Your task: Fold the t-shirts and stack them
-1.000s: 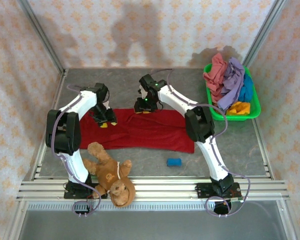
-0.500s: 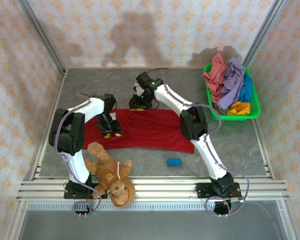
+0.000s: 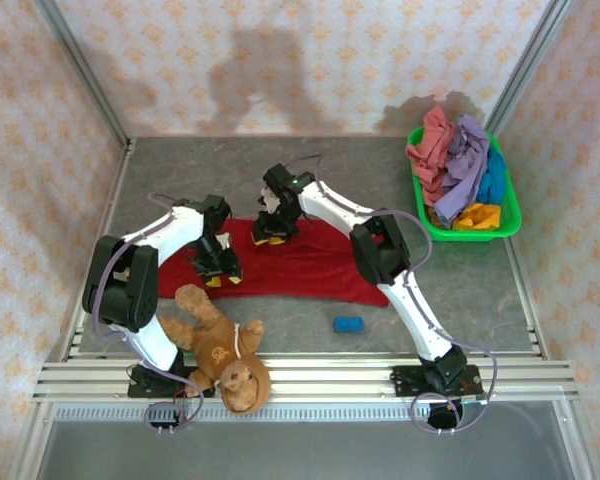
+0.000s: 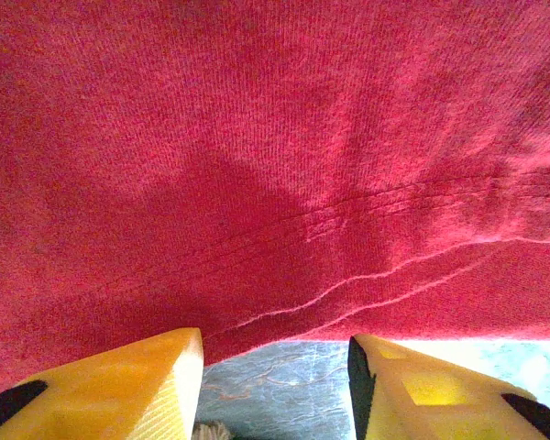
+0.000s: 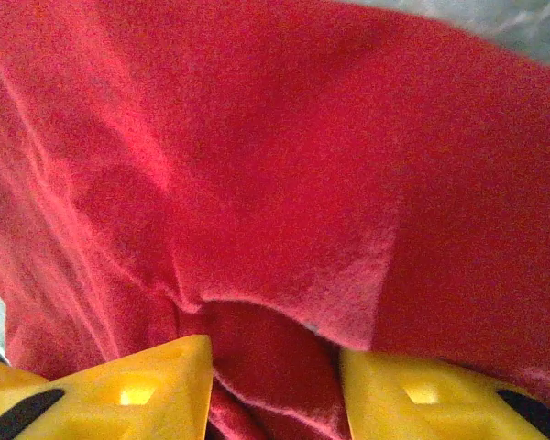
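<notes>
Dark red t-shirt (image 3: pixel 290 262) lies mid-bench, about as wide as a second ago: left fingers (image 3: pixel 223 276) and right fingers (image 3: pixel 269 238), both part open over the cloth, haven't started the fold.

Grey table (image 3: pixel 480 290), red t-shirt (image 3: pixel 310 262), teddy bear (image 3: pixel 220 345), green basket (image 3: pixel 508 215)

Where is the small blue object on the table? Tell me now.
In the top external view, the small blue object lies on the grey table, just in front of the dark red t-shirt's right near edge, left of the right arm's lower link.
</notes>
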